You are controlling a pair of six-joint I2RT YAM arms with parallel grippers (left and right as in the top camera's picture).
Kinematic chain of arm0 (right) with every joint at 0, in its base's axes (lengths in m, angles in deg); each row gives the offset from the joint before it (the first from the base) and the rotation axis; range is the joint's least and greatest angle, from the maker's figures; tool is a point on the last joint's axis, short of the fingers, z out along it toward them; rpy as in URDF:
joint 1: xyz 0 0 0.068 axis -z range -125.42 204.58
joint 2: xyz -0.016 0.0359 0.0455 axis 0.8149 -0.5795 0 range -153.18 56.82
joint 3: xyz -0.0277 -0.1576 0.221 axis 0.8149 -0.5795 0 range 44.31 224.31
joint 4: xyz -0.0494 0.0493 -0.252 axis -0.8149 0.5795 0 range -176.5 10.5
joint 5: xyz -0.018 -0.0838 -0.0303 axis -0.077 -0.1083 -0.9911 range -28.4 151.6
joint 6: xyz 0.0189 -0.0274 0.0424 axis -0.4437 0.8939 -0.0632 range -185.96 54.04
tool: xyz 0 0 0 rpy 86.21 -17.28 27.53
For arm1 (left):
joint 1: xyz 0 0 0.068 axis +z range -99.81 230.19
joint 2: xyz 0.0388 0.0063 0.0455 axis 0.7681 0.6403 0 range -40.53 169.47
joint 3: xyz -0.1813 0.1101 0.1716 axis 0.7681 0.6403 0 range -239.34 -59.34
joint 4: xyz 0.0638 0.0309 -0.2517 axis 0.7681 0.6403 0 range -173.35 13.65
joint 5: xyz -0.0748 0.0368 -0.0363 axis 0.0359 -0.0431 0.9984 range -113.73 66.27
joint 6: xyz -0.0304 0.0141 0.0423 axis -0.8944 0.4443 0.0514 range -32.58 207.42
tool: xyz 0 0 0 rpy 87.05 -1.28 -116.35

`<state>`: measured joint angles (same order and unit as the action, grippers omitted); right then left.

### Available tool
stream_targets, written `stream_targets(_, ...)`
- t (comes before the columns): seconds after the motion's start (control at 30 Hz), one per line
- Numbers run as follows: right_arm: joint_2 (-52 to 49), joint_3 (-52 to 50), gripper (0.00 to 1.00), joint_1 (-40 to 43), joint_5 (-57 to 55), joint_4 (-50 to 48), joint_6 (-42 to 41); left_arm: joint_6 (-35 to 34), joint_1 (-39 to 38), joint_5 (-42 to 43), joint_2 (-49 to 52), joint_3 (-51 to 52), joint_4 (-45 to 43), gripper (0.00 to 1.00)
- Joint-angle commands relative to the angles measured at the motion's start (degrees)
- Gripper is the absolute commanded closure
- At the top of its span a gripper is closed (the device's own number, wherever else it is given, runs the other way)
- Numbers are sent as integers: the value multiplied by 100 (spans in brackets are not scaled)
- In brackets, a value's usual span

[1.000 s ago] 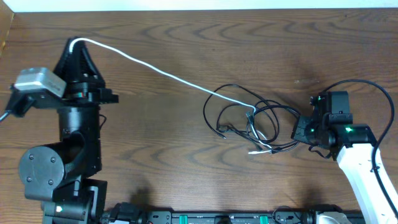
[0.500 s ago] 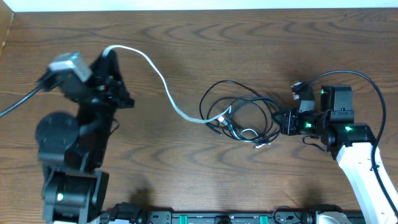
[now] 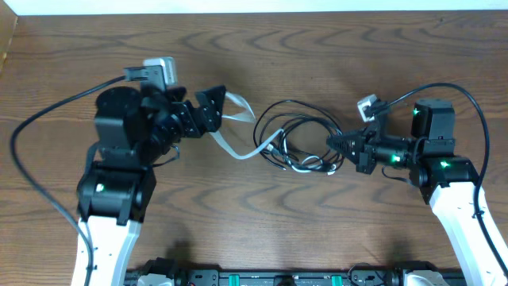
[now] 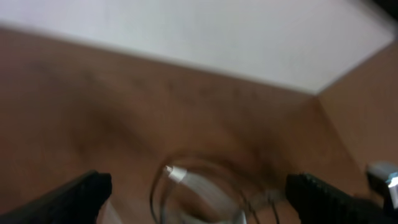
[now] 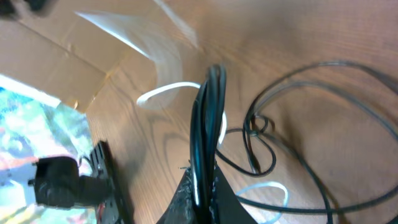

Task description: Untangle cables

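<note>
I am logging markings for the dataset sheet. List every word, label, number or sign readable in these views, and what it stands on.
No text can be read in any view.
The colourful printed surface at the left of the right wrist view: too blurred to read.
The green-marked rail at the overhead view's bottom edge: too small to read.
The cables and the table: no visible markings.

White cable (image 3: 236,152) lies knotted among black cables (image 3: 289,152).
</note>
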<state>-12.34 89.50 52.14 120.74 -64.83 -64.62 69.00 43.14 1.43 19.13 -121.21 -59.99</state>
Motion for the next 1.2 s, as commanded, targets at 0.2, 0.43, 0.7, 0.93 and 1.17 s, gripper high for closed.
stream_targets(0.2,37,2,99,37,-442,-951,-3329,-120,33,1021,498,-149,1322,3)
stream_targets(0.43,37,2,99,35,-538,-1204,-3327,-166,-262,1928,496,-120,2291,13)
stream_targets(0.7,37,2,99,31,-1019,-1156,-3211,-1917,-1209,1274,498,144,2516,30)
stream_targets(0.93,37,2,99,28,-1078,-981,-3211,-3373,-2076,584,505,861,1331,37)
stream_targets(1.17,37,2,99,17,-1104,-846,-3209,-4546,-2549,249,640,1517,-369,49)
